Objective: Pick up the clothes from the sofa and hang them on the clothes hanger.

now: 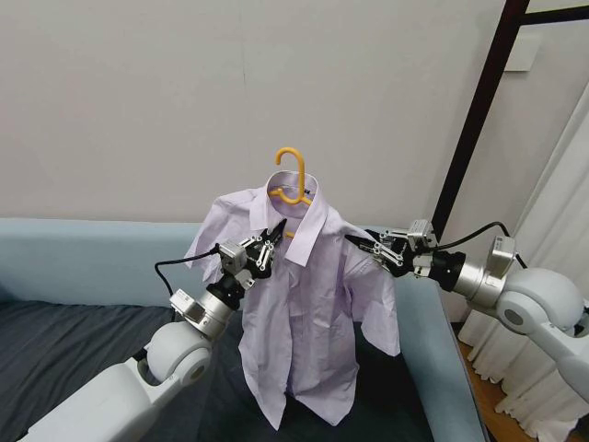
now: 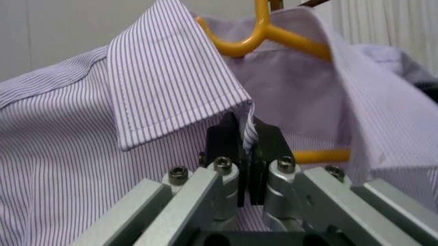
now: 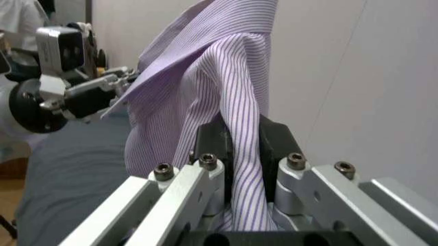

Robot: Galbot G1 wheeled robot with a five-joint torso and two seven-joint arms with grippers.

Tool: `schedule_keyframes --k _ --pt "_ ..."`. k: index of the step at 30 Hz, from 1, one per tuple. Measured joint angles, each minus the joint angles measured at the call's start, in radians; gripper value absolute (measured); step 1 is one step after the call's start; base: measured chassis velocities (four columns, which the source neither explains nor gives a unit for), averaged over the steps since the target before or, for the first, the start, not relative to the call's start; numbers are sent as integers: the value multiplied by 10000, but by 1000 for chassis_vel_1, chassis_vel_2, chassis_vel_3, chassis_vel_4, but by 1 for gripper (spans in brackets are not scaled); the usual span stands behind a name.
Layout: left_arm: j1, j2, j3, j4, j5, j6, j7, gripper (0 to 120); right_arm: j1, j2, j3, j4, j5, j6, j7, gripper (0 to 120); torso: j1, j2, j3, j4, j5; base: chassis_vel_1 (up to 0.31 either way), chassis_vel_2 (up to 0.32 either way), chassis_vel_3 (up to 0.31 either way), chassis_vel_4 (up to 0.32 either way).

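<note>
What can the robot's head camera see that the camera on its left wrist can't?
The head view takes in the whole purple shirt hanging down, the blue sofa behind it, and the right gripper pinching the shirt's shoulder on the robot's right. The left wrist view gets up close: the black fingers shut on the shirt's front edge under the collar, and its thin stripes. Both show the shirt, the yellow hanger and the left gripper.

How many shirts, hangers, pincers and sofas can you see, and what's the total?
shirt: 1
hanger: 1
pincers: 2, the left pincer and the right pincer, both shut on the shirt
sofa: 1
Total: 5
</note>
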Motion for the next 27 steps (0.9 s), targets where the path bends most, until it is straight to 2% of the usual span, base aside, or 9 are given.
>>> schedule_keyframes --k 3,7,12,14,17,18,22,24,27 --pt "335 68 -247 -16 173 9 -120 2 53 -47 0 19 184 0 54 8 0 0 0 1 0 0 0 0 0" --pt "724 132 -560 -109 281 -6 -196 14 137 -151 -4 96 423 -3 228 8 0 0 0 1 -1 0 0 0 0" --pt "1041 169 -891 -266 328 -197 -389 35 239 -323 -8 269 613 -130 641 8 0 0 0 0 -1 0 0 0 0" --pt "1136 171 -1026 -311 339 -225 -422 39 269 -376 -7 316 649 -188 761 8 0 0 0 -1 -1 0 0 0 0" --pt "1577 260 -1474 -472 397 -379 -460 55 433 -688 53 473 837 -359 1209 8 0 0 0 0 0 0 0 0 0" --pt "1577 260 -1474 -472 397 -379 -460 55 433 -688 53 473 837 -359 1209 8 0 0 0 0 0 0 0 0 0" --pt "2299 348 -1913 -668 483 -602 -754 74 1210 -1433 131 558 1364 -633 1845 8 0 0 -1 0 1 0 0 0 0" --pt "2436 311 -1961 -682 521 -621 -924 77 1421 -1592 160 578 1514 -708 1988 8 -1 0 -1 0 -1 0 0 0 0" --pt "2848 176 -2132 -630 658 -630 -1448 90 1884 -1983 263 620 1931 -844 2143 8 -1 0 -1 0 1 0 0 0 0"
